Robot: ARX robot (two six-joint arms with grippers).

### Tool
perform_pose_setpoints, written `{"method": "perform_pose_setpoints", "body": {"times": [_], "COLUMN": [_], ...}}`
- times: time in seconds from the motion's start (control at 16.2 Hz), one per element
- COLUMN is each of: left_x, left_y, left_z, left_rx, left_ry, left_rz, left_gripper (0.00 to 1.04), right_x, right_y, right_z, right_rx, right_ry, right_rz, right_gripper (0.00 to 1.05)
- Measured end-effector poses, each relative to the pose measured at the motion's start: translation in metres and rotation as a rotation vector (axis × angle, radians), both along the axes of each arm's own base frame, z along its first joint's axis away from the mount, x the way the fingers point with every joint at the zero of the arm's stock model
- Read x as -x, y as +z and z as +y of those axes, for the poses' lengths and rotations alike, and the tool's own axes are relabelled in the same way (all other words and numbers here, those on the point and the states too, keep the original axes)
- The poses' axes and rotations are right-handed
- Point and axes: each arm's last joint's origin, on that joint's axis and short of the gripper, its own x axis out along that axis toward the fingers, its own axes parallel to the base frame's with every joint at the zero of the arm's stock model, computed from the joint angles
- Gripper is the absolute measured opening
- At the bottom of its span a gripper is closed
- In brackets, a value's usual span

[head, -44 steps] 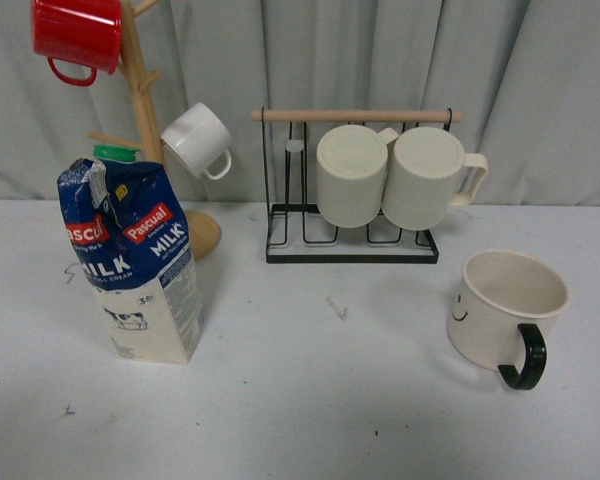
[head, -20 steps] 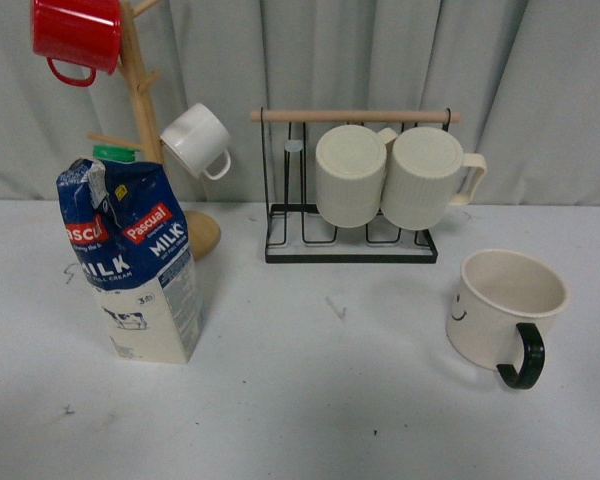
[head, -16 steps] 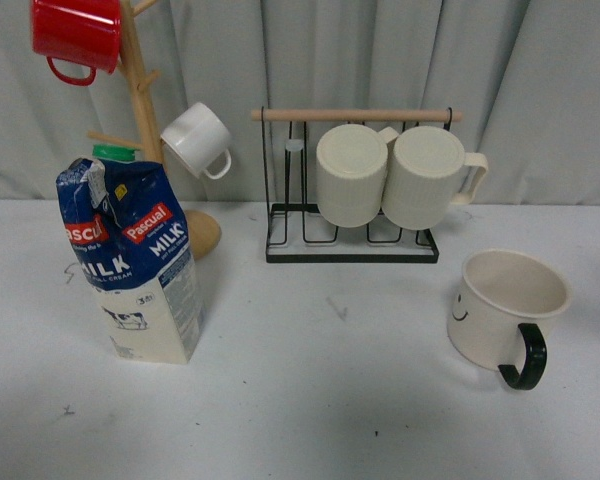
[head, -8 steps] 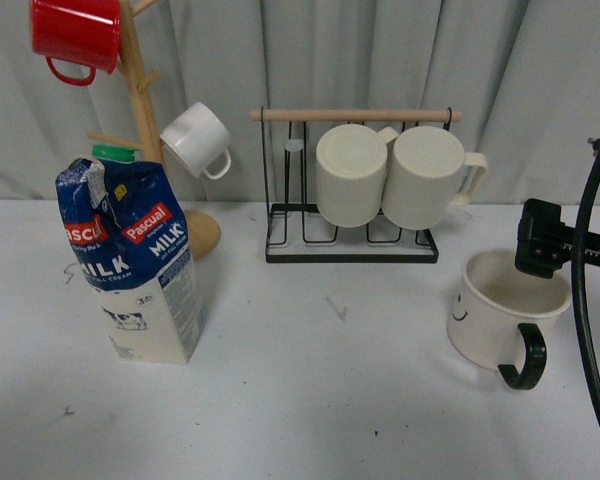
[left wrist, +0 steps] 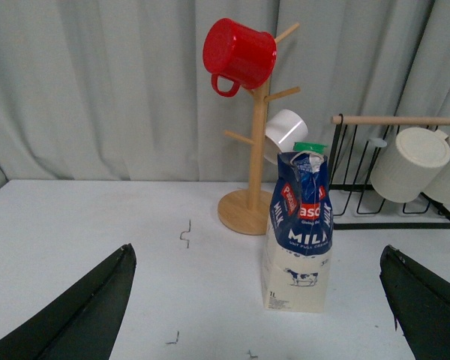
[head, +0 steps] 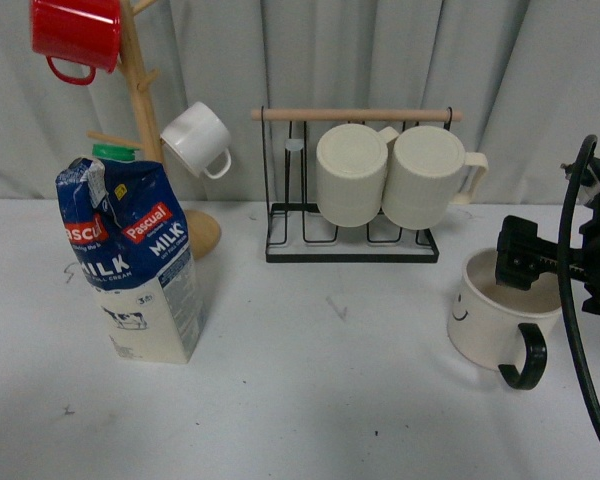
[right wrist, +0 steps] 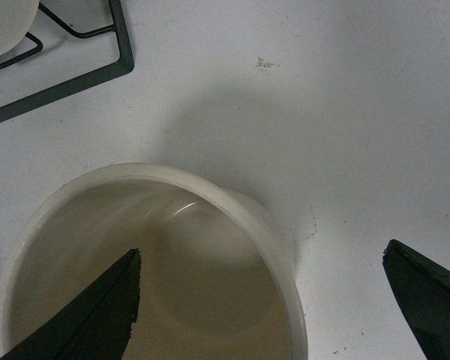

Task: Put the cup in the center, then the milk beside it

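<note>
The cup [head: 485, 325], cream-white with a black loop handle and a small smiley face, stands on the white table [head: 320, 380] at the right. My right gripper [head: 552, 268] is closing and low over it. In the right wrist view [right wrist: 262, 307] one finger [right wrist: 90, 315] hangs over the cup's inside [right wrist: 172, 285] and the other is outside the rim, above bare table. The milk [head: 135, 270], a blue and cream carton with a green cap, stands upright at the left. In the left wrist view my left gripper [left wrist: 255, 330] is open and empty, facing the milk [left wrist: 300, 232] from a distance.
A wooden mug tree [head: 140, 120] behind the milk carries a red mug [head: 77, 35] and a small white mug [head: 195, 140]. A black wire rack [head: 350, 250] at the back middle holds two ribbed cream mugs [head: 352, 175]. A grey curtain closes the back.
My right gripper has come into view from the right and moved left over the cup. The cup and the milk have not moved.
</note>
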Motion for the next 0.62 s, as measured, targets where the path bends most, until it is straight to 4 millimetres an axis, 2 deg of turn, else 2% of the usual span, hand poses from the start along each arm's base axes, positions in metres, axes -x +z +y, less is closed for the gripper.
{"method": "perform_pose_setpoints", "body": {"times": [0.06,0.12,0.49,0.56,0.62], "left_x": [0.0000,0.0000,0.0000,0.0000,0.0000], "left_y": [0.0000,0.0000,0.0000,0.0000,0.0000], "left_z": [0.0000,0.0000,0.0000,0.0000,0.0000], "left_rx": [0.000,0.000,0.000,0.000,0.000], "left_ry": [0.000,0.000,0.000,0.000,0.000], "left_rz": [0.000,0.000,0.000,0.000,0.000], "left_gripper": [0.98,0.98,0.98,0.98,0.98], "right_x": [-0.0001,-0.0003,0.0009,0.0020,0.0038], "right_y": [0.0000,0.0002,0.0001,0.0011,0.0058], "right_z": [0.0000,0.0000,0.0000,0.0002,0.0009], "right_rx": [0.000,0.000,-0.006,-0.016,-0.019], "right_ry": [-0.001,-0.001,-0.003,-0.003,-0.002], "right_rz": [-0.001,-0.004,0.010,0.013,0.008], "right_gripper": [0.87,0.72,0.08,0.03,0.03]}}
